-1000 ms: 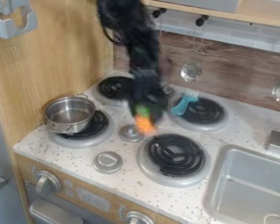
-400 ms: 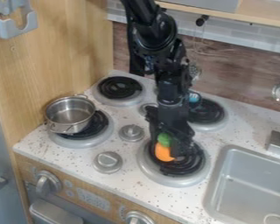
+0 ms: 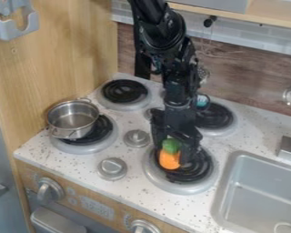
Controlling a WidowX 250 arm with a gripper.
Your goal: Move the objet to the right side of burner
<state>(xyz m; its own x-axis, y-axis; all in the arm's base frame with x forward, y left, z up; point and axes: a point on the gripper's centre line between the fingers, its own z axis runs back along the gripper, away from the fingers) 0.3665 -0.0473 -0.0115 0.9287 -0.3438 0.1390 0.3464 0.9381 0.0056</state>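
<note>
The orange-and-green object (image 3: 169, 161) is held between the two fingers of the black gripper (image 3: 173, 157), one at its left, one at its right. It is seen at the left part of the front-right burner (image 3: 199, 170); whether the coil is touched cannot be told.

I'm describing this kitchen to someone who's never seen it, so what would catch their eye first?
Probably the small orange and green object first, bright against the black coil of the front right burner, with the black gripper around it. Next might come the shiny metal pot on the front left burner.
</note>
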